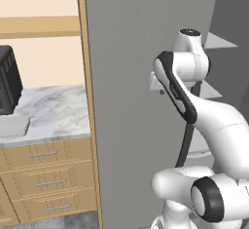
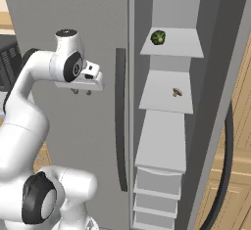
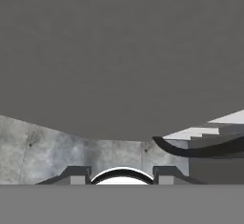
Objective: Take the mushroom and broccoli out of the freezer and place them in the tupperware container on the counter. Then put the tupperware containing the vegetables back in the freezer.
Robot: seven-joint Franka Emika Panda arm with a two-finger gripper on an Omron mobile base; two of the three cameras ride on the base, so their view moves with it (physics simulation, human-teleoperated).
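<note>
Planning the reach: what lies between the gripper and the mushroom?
In the right base view, the door's dark handle stands between the gripper and the mushroom.

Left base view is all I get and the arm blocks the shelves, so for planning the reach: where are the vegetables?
Observer: The broccoli sits on the top shelf.
Operator: And the mushroom?
Observer: The mushroom lies on the next shelf down.
Operator: Gripper holding anything?
Observer: No, the gripper is open and empty, in front of the grey door, left of its handle.
</note>
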